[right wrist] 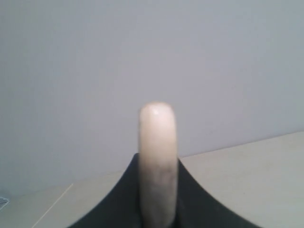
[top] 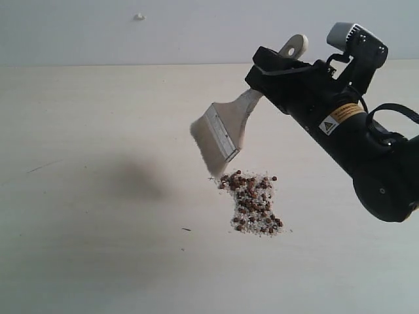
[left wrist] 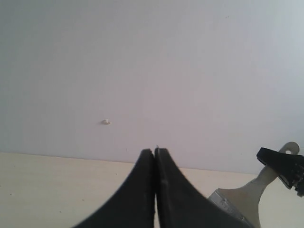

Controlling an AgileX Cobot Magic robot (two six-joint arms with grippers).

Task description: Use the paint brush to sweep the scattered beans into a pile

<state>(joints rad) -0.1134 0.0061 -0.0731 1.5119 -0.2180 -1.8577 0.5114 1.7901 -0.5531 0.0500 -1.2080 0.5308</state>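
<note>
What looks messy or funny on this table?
The beans, mixed with whitish crumbs, lie spilled in one ragged patch on the table, with a few strays at its edges. The paint brush hangs tilted in the right gripper, beside one corner of the patch. Nothing looks broken.

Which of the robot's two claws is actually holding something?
The right gripper: it is clamped on the paint brush handle. The left gripper is shut with nothing between its jaws.
</note>
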